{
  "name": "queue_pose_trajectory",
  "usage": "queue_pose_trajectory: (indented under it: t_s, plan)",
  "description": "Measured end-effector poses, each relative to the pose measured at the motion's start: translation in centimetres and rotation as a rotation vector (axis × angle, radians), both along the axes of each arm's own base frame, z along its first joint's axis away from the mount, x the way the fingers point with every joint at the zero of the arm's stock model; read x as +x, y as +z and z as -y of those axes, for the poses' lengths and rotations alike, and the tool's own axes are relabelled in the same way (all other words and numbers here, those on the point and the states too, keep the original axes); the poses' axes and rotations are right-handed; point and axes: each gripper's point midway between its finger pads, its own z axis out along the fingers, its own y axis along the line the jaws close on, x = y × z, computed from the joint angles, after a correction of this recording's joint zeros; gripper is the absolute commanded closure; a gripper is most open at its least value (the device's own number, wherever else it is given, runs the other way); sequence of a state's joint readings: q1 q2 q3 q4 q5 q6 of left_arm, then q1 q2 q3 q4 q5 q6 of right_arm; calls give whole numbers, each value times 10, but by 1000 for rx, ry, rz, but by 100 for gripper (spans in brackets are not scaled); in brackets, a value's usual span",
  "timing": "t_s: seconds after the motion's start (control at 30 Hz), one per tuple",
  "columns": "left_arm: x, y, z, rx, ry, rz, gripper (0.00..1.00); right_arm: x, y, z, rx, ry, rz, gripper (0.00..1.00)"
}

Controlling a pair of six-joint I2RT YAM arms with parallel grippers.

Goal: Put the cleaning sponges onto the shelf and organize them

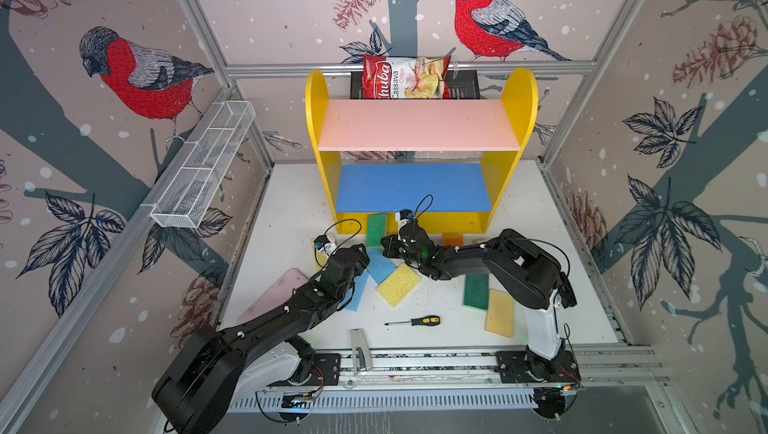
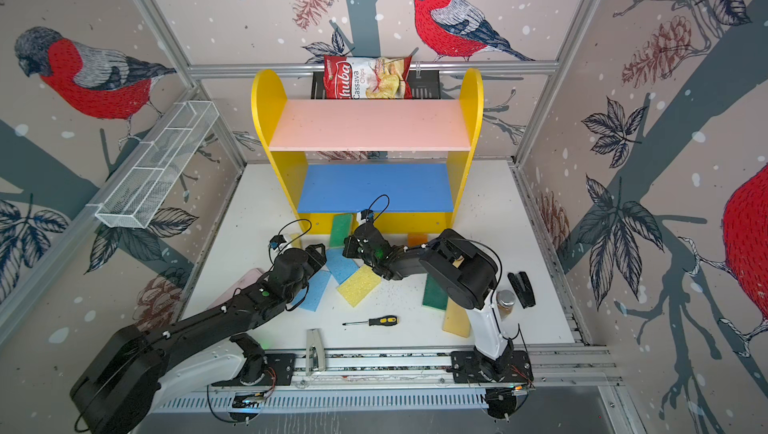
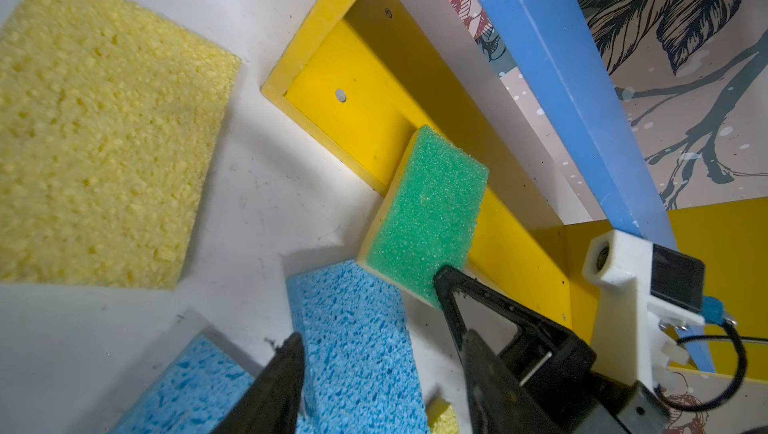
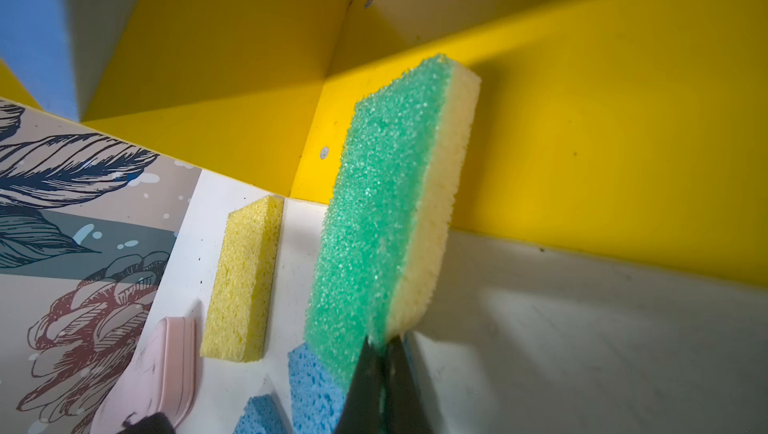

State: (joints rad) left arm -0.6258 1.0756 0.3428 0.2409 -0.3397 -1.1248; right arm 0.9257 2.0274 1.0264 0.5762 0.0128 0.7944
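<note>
Now R tool (image 4: 382, 344) pinches green sponge (image 4: 374, 203) at shelf (image 4: 582, 120) base.

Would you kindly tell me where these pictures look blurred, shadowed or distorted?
Right wrist view: right gripper blurred, green sponge sharp; left wrist view: yellow sponge soft, hard shadow beside a blue sponge; both top views: walls splay, wide-angle.

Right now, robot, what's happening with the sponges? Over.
Right gripper shut on green sponge, far end on shelf base. Left gripper open over blue sponge. Nothing blocking.
</note>
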Motion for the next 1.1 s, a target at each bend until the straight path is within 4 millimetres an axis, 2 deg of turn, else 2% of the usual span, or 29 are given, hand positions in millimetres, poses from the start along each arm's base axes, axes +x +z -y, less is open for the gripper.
queue_pose_trajectory:
  t_s: [0.07,0.2,0.3,0.4,0.53,0.6,0.63,0.7,0.77,0.8,0.93,1.1]
  plan:
    - [0,-1,0,2,0,-4,40,1,-1,0,3,-2,2,67]
    - [1,-1,3,-3,-9,-6,40,3,-9,7,3,-24,-25,54]
    - [1,-2,5,-6,-17,-10,48,4,-12,16,6,-47,-44,45]
    - [2,-3,6,2,-21,-12,63,3,-3,21,18,-52,-35,41]
    - [5,-1,7,18,-31,-10,72,-1,17,28,43,-47,-6,41]
    - [7,-1,9,24,-35,-9,81,-4,27,31,48,-33,18,49]
    - [7,-2,9,27,-37,-12,88,-7,31,34,49,-23,25,57]
    - [10,-5,9,38,-40,-22,99,-13,35,38,46,-2,39,79]
    - [12,-9,11,45,-56,-39,100,-22,33,43,38,30,38,94]
    - [14,-10,12,46,-57,-43,100,-27,31,45,37,43,29,97]
    - [19,-16,19,24,-104,-50,100,-39,22,53,25,75,-3,100]
    - [21,-21,36,-31,-181,-42,100,-43,18,55,12,91,-14,100]
